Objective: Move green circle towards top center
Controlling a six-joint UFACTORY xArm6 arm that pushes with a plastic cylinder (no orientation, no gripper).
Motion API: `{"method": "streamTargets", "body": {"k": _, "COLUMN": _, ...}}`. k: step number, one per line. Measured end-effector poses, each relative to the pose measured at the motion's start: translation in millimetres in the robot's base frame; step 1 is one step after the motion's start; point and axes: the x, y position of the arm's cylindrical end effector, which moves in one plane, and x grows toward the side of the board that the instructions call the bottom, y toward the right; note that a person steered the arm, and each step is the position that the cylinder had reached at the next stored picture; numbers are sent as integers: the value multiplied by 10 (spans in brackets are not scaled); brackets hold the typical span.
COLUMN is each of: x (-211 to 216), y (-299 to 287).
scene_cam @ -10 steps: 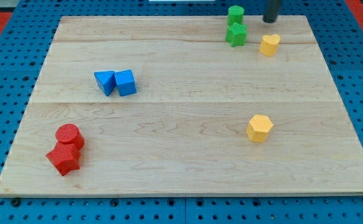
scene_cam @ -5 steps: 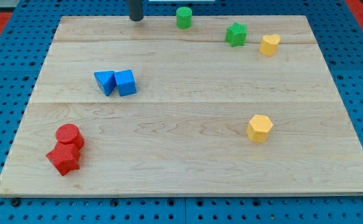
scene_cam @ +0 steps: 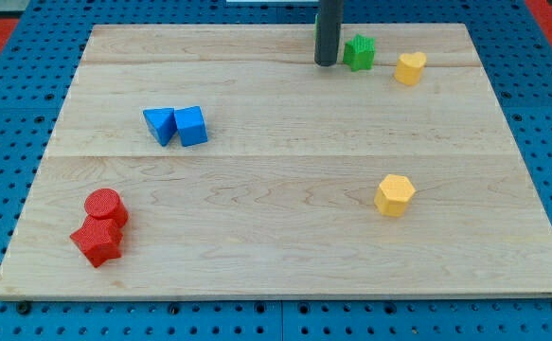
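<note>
The wooden tabletop [scene_cam: 276, 189] fills the view, lying on a blue pegboard [scene_cam: 1, 142]. The dark rod [scene_cam: 327, 33] comes down at about 12 o'clock on the tabletop; this end effector is a bare rod with no jaws and holds nothing. My tip [scene_cam: 327, 63] rests just at 9 o'clock of the green star [scene_cam: 358, 52]. The green circle [scene_cam: 316, 30] is almost wholly hidden behind the rod near the top edge, only a green sliver showing at the rod's left side. A yellow heart-like block [scene_cam: 409, 68] sits at 3 o'clock of the star. At 4 o'clock lies a yellow hexagon [scene_cam: 395, 195], at 10 o'clock a blue triangle [scene_cam: 160, 125] touching a blue cube [scene_cam: 191, 125], and at 8 o'clock a red circle [scene_cam: 105, 206] against a red star [scene_cam: 97, 242]
</note>
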Motion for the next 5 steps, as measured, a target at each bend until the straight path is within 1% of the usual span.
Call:
{"method": "streamTargets", "body": {"k": 1, "x": 912, "y": 606}}
{"method": "streamTargets", "body": {"k": 2, "x": 685, "y": 1892}}
{"method": "streamTargets", "body": {"k": 3, "x": -291, "y": 1908}}
{"method": "streamTargets", "body": {"k": 4, "x": -1026, "y": 1154}}
{"method": "streamTargets", "body": {"k": 5, "x": -1028, "y": 918}}
